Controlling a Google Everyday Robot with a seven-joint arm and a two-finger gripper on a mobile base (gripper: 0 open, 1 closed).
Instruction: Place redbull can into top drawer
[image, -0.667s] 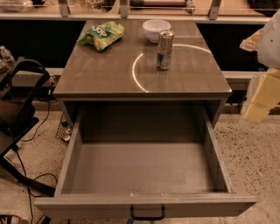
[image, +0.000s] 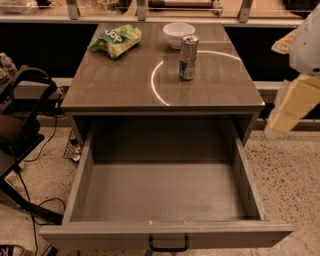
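Observation:
The redbull can (image: 188, 57), silver with a blue lower part, stands upright on the cabinet top, just in front of a white bowl (image: 178, 34). The top drawer (image: 165, 235) is pulled wide open below it and holds nothing; its black handle (image: 169, 245) shows at the bottom edge. My gripper (image: 278, 124) is at the right edge of the camera view, a cream-coloured part hanging beside the cabinet's right side, well apart from the can and with nothing seen in it.
A green chip bag (image: 116, 40) lies at the back left of the cabinet top (image: 120, 90). A black chair frame and cables (image: 22, 135) stand on the floor to the left. A counter edge (image: 150, 19) runs behind the cabinet.

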